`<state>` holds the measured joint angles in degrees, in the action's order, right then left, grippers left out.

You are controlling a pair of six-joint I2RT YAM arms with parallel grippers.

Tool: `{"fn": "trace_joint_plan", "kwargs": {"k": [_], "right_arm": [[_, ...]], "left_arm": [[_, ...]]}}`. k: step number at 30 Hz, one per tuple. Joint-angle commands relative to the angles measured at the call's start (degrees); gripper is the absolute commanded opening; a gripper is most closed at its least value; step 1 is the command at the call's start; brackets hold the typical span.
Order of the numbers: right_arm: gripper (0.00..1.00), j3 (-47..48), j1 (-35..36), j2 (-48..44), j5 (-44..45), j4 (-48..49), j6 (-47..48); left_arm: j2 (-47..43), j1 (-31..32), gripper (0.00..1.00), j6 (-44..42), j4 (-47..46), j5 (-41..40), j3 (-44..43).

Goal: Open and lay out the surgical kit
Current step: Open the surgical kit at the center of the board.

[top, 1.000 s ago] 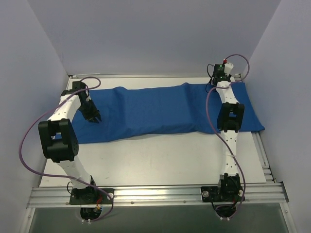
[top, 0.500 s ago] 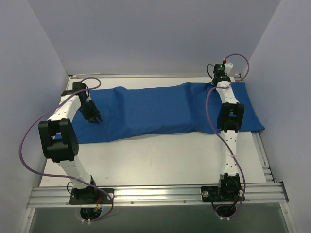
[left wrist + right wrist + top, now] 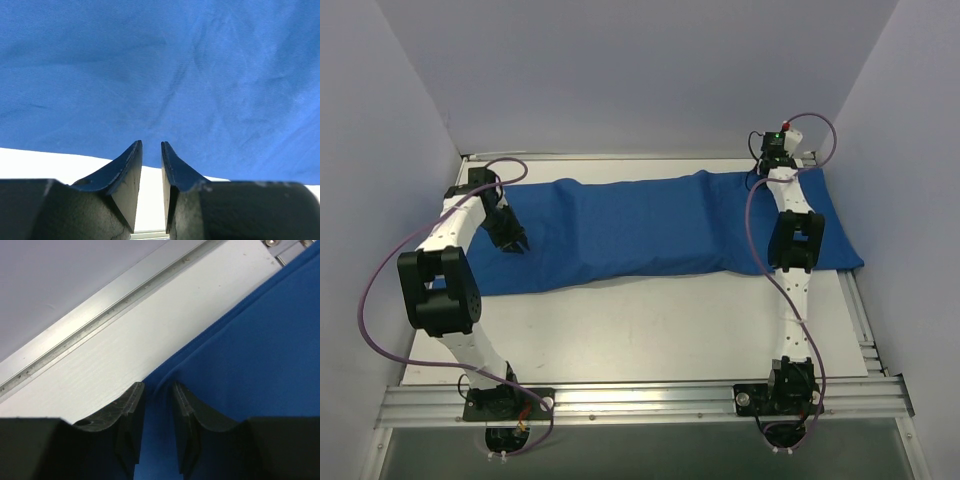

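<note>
The surgical kit shows only as its royal-blue cloth wrap, lying folded across the far half of the table; whatever it wraps is hidden. My left gripper hovers at the wrap's near left edge. In the left wrist view this gripper is narrowly open, with bare white table between its fingers and the cloth just beyond the tips. My right gripper is at the wrap's far right corner. There it straddles a raised fold at the edge of the cloth, jaws slightly apart.
The white table is walled in by pale panels on three sides. An aluminium rail runs along the far edge just behind the right gripper. Another rail carries both arm bases at the near edge.
</note>
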<state>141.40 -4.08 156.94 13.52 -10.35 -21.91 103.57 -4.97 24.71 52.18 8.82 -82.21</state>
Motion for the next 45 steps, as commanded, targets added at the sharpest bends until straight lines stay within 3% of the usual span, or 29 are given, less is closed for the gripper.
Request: {"fn": "trace_joint_plan", "kwargs": {"k": [1,6,14,23,29,30,37,45], "right_arm": [[0.30,-0.95,0.47,-3.14,-2.09,1.38,-1.64],[0.37,0.63,0.56,-1.29,-1.65,1.65,-1.47],[0.36,0.36,0.47,0.82,-1.48,1.30,-1.20],[0.23,2.47,-0.41,4.07,-2.36,0.33,-1.56],[0.00,3.26,-0.49,4.34,-3.59,-1.51,-0.59],[0.00,3.87,-0.49,3.99,-3.59,-1.78,-0.76],[0.00,-3.84,-0.40,-10.93,-1.57,-0.81,-2.69],[0.00,-15.16,-1.02,-25.80,-1.65,-12.47,-5.50]], "left_arm": [[-3.72,-0.21,0.31,-1.15,0.64,0.23,-0.05],[-4.16,-0.21,0.31,-0.98,0.64,0.50,-0.14],[-4.25,-0.21,0.31,0.34,-0.68,0.94,1.00],[-5.22,-0.21,0.31,1.04,-1.56,0.94,3.46],[-6.45,-0.21,0.31,1.48,-1.12,0.67,3.29],[-6.62,-0.21,0.32,1.48,-1.12,0.59,3.20],[-7.15,-0.21,0.32,1.48,-0.86,0.32,1.97],[-7.68,-0.30,0.32,0.43,1.16,-1.61,-1.28]]}}
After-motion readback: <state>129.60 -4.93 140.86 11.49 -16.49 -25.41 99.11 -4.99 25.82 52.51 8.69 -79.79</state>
